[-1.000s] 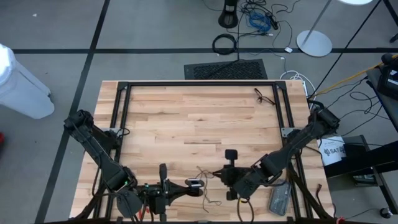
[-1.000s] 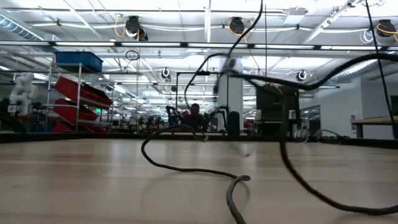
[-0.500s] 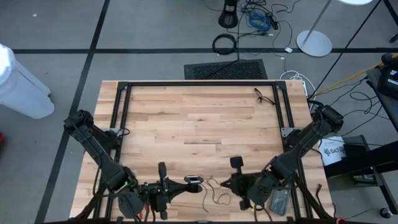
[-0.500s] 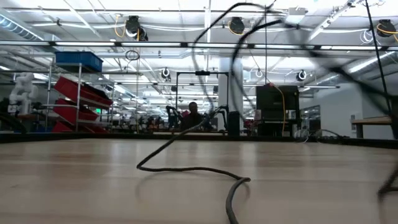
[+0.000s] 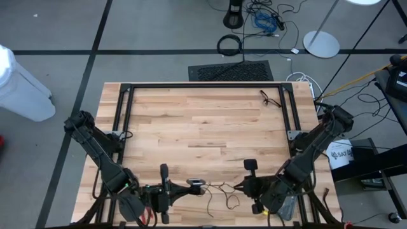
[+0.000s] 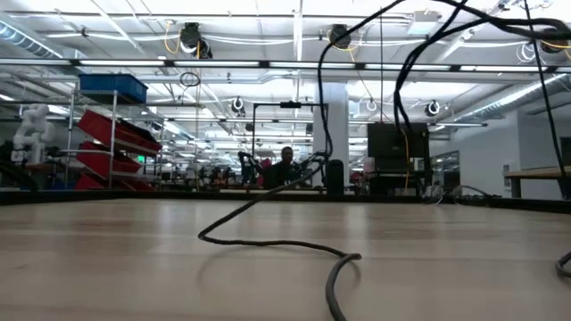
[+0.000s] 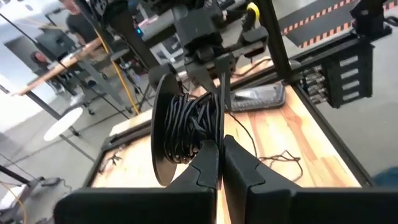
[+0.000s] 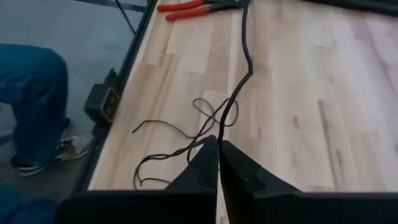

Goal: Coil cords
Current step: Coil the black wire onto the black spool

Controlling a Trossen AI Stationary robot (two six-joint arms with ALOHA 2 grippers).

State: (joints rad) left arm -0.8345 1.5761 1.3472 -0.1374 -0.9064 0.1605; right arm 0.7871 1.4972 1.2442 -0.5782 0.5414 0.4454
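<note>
Black fingers of the left gripper [image 7: 219, 163] are pressed together on the rim of a spool [image 7: 180, 127] wound with thin cord [image 5: 219, 194], held well above the table toward its near edge; the right gripper [image 8: 218, 163] is likewise closed, pinching what looks like the loose cord where it comes off the wood, though the strand is too fine to be sure; slack cord lies in tangled loops on the wooden table [image 5: 203, 121] between the two grippers; red-handled pliers [image 8: 189, 7] lie farther along the table edge; a person's blue trouser leg and shoe [image 8: 31, 112] show beside the table.
</note>
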